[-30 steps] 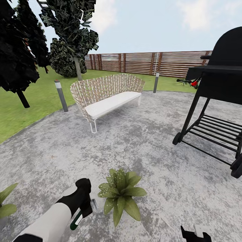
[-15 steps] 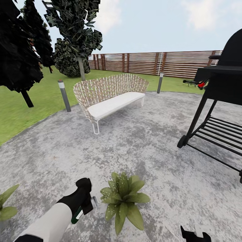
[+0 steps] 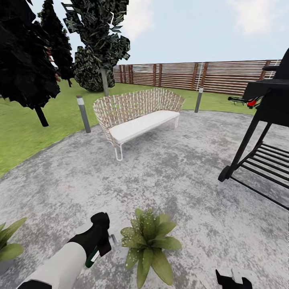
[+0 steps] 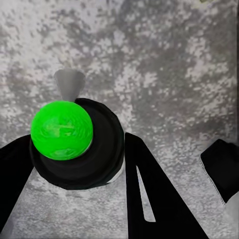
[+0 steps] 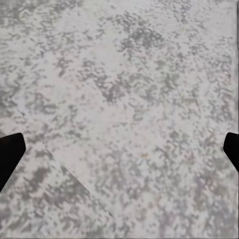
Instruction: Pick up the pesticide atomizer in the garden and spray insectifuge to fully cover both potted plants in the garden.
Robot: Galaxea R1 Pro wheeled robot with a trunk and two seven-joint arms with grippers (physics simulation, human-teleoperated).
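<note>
My left gripper (image 3: 103,241) is shut on the pesticide atomizer (image 3: 92,257), a slim dark-green bottle with a white label, low at the picture's left. Its whitish nozzle (image 3: 114,240) points at the near potted plant (image 3: 148,245), a green rosette with white specks of insectifuge on its leaves. In the left wrist view the atomizer (image 4: 74,149) sits between the black fingers (image 4: 149,199), bright green cap up. Leaves of a second potted plant (image 3: 9,245) show at the left edge. My right gripper (image 3: 233,279) hangs open over bare paving (image 5: 119,124).
A wicker bench (image 3: 138,114) with a white cushion stands ahead on the round grey paving (image 3: 180,172). A black grill (image 3: 265,136) stands at the right. Two short bollards (image 3: 83,113), dark trees, lawn and a wooden fence (image 3: 208,76) lie beyond.
The whole picture has slid right and a little down, so the camera has turned left. My left arm, the atomizer and the near plant keep about the same places in view.
</note>
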